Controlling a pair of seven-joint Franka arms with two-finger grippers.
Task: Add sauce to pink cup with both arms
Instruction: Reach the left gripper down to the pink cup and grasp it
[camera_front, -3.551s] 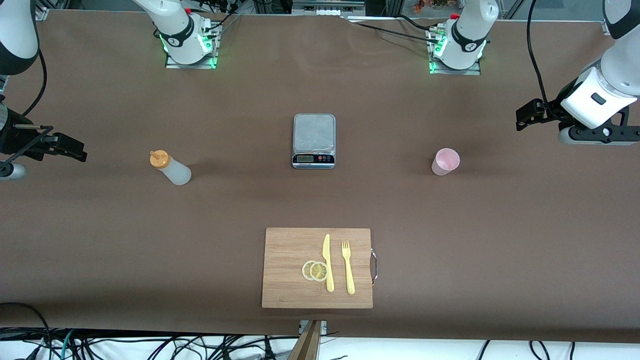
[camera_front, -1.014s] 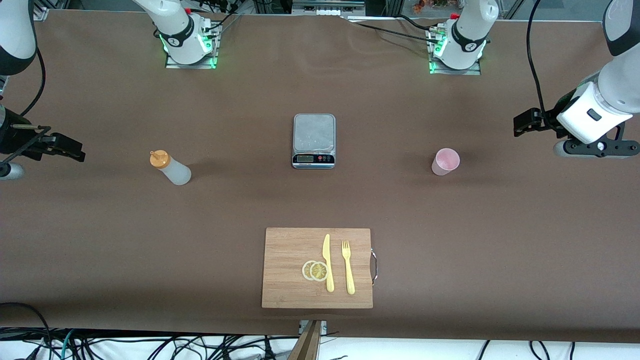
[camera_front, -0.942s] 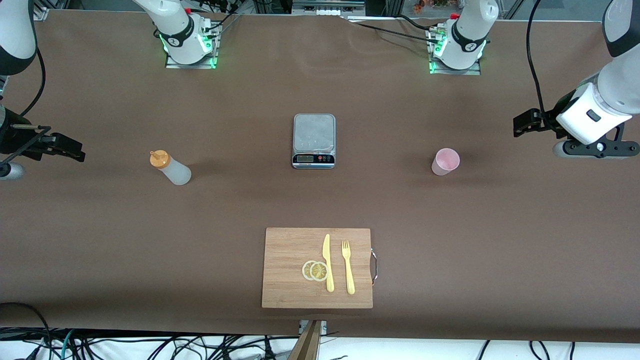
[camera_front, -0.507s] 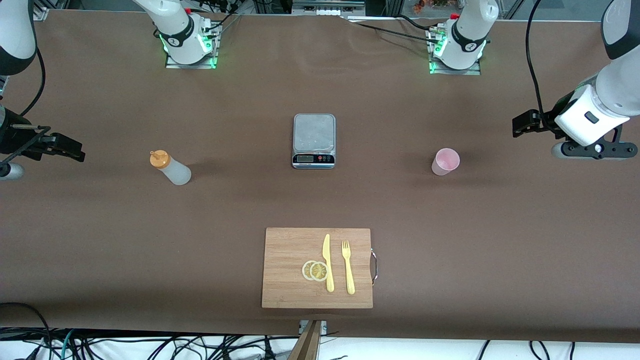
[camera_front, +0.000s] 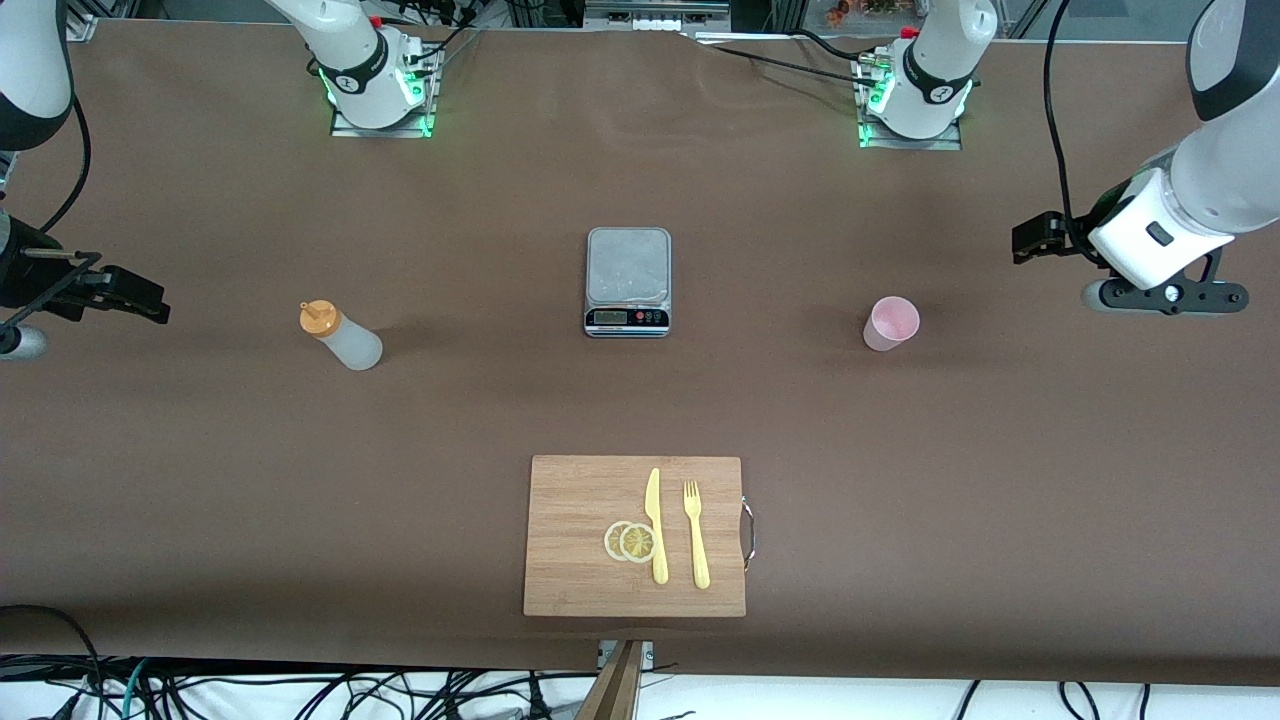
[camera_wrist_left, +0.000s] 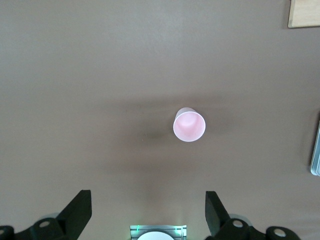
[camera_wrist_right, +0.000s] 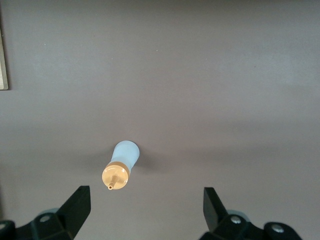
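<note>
While a plain brown sheet covers the whole table (camera_front: 200, 480), cables trail along its edge nearest the front camera and my two bases glow green at the edge farthest from it. At the middle sits a grey kitchen scale (camera_front: 628, 281); nearer the front camera lies a wooden cutting board (camera_front: 580, 540) carrying two lemon slices (camera_front: 630, 541), a yellow plastic knife (camera_front: 655, 524) and a yellow plastic fork (camera_front: 695, 533).

My left arm reaches in from its end of the table, wrist turned down, and my left gripper (camera_front: 1035, 240) hangs in the air over bare table, its fingers (camera_wrist_left: 77, 210) spread wide and holding nothing. The pink cup (camera_front: 890, 323) stands upright and mouth up, apart from those fingers, toward the scale from my left gripper; through my left wrist camera the pink cup (camera_wrist_left: 189, 125) shows between the two open fingers but well clear of them.

My right arm waits at its own end of the table, with my right gripper (camera_front: 140, 295) also spread apart and empty over bare table. The sauce bottle (camera_front: 342, 338) stands between my right gripper and the scale, untouched, orange cap on; my right wrist camera looks down on the sauce bottle (camera_wrist_right: 120, 167) just ahead of my open fingers (camera_wrist_right: 75, 207).
</note>
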